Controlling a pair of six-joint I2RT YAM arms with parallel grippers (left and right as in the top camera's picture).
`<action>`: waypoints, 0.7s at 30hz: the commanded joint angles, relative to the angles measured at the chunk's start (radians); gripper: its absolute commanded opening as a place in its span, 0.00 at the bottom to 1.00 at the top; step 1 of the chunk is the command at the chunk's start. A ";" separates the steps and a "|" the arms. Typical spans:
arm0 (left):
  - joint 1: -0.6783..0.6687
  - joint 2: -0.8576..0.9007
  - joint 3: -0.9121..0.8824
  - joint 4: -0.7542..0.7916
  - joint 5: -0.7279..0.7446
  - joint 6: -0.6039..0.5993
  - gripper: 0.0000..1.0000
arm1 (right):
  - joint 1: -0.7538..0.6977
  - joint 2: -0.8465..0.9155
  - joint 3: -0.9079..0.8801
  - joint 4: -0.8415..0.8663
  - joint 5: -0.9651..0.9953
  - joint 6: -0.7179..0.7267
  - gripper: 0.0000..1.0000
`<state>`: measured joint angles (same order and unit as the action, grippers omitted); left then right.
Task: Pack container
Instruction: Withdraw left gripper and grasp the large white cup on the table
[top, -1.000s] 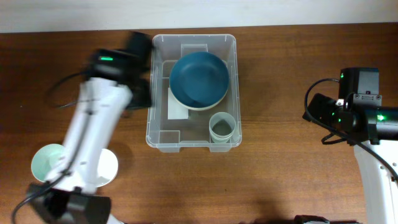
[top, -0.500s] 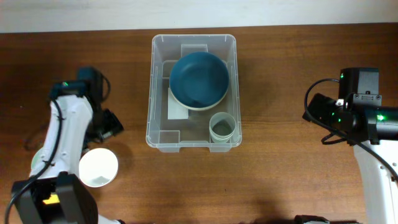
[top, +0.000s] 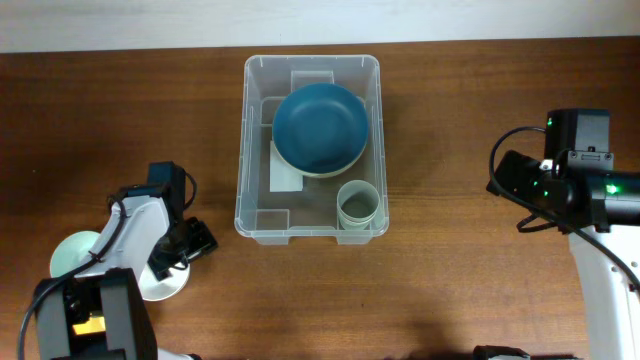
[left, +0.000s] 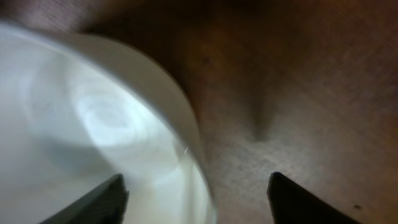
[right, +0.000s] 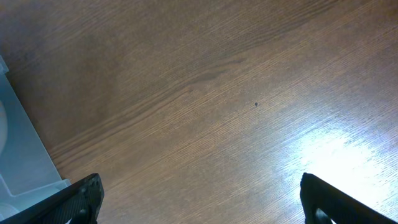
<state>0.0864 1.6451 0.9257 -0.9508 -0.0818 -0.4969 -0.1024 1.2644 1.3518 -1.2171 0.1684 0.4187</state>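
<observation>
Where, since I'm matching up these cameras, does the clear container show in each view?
Overhead: the container sits top centre, holding a blue bowl and a pale green cup.
Left wrist: not in it.
Right wrist: only its corner, at the lower left edge.
Shared landmark: the brown wooden table, seen in all three.

Left arm (top: 135, 235) folds low at the near left, left pincer (left: 196, 202) spread wide; right pincer (right: 199, 205) also spread wide, facing down.
</observation>
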 joint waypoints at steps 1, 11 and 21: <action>0.003 -0.023 -0.003 0.031 0.010 -0.003 0.53 | -0.003 0.001 0.000 0.001 0.020 0.000 0.96; 0.003 -0.022 -0.012 0.054 0.007 -0.003 0.19 | -0.003 0.001 0.000 0.002 0.020 0.000 0.96; 0.002 -0.023 -0.012 0.058 0.008 -0.003 0.01 | -0.003 0.001 0.000 0.001 0.021 0.000 0.97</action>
<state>0.0864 1.6363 0.9253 -0.8997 -0.0860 -0.4980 -0.1024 1.2644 1.3518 -1.2175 0.1684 0.4183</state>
